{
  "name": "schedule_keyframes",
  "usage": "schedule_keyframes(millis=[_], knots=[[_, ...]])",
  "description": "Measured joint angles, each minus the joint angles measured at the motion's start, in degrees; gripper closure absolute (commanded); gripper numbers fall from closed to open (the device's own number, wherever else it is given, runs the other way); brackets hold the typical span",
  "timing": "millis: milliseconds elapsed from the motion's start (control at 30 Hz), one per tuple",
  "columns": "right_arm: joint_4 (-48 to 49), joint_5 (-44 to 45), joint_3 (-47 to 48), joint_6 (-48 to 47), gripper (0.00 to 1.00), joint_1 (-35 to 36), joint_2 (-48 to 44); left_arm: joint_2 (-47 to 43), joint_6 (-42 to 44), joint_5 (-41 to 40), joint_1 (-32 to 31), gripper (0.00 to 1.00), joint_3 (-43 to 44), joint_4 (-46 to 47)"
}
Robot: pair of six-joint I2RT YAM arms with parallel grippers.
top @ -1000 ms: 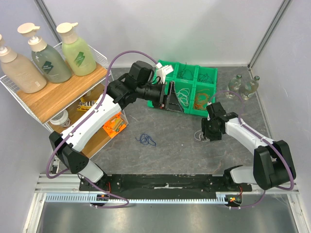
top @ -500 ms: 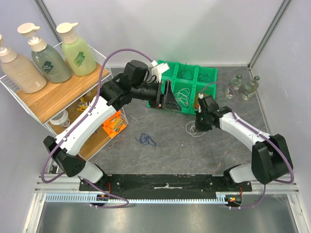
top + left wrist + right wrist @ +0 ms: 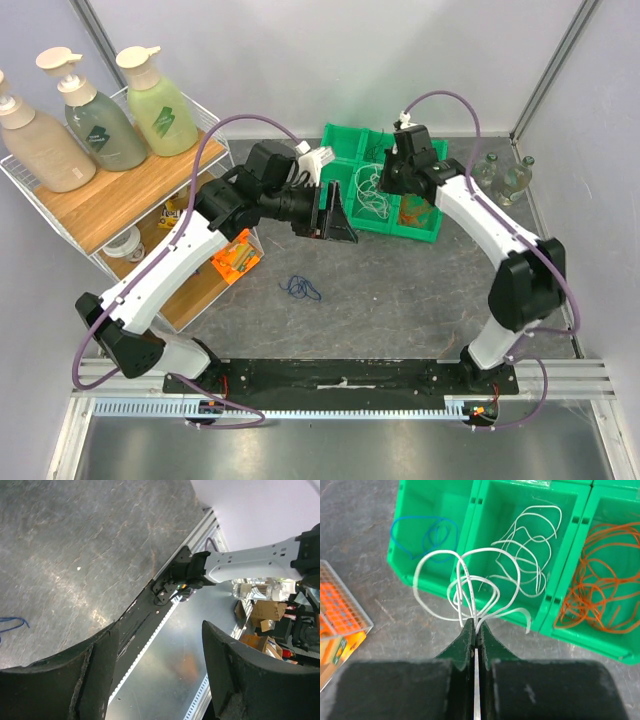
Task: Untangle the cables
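Grey stone-look tabletop (image 3: 400, 290) carrying green tray (image 3: 476, 525), blue cable (image 3: 300, 288) lying loose mid-table, orange-filled clear box (image 3: 236, 262) sitting at left, glass bottles (image 3: 503, 178) standing at right.

Top external high above the near edge, looking down over the whole table (image 3: 400, 300), left wrist high, facing the near black rail (image 3: 145, 615), right wrist close above the green tray (image 3: 475, 515), both shared with top.

The tray (image 3: 479, 515) sat at the table's (image 3: 400, 310) back, right of the shelf (image 3: 120, 190); cables (image 3: 590, 600) lay in its compartments, one loose cable (image 3: 300, 288) on the table before it
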Motion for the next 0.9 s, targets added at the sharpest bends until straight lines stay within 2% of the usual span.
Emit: schedule_keyframes(millis=[300, 400, 467, 633, 700, 767, 900], knots=[[-0.7, 4.5, 6.9, -0.7, 1.00, 0.0, 13.3, -3.3, 1.4, -3.7, 0.0, 0.27, -3.8, -4.0], [-0.6, 6.4, 8.6, -1.3, 0.88, 0.0, 14.2, -4.5, 1.5, -4.6, 0.0, 0.27, -4.9, -4.1], [-0.6, 7.5, 9.3, -1.9, 0.85, 0.0, 14.4, -4.8, 1.8, -5.1, 0.0, 0.27, -5.5, -4.2], [-0.7, 7.9, 9.7, -2.6, 0.64, 0.0, 16.3, -4.7, 3.3, -7.4, -0.1, 0.28, -7.1, -4.7], [-1.2, 7.5, 9.7, -3.1, 0.46, -0.1, 16.9, -4.4, 4.4, -8.9, -0.5, 0.29, -7.7, -5.0], [-1.7, 6.8, 9.8, -4.1, 0.35, -0.1, 16.9, -3.4, 5.6, -10.8, -1.3, 0.28, -8.2, -5.5], [-3.6, 6.1, 10.4, -6.6, 0.30, -0.1, 16.2, 0.8, 7.7, -15.4, -4.2, 0.25, -10.3, -5.5]])
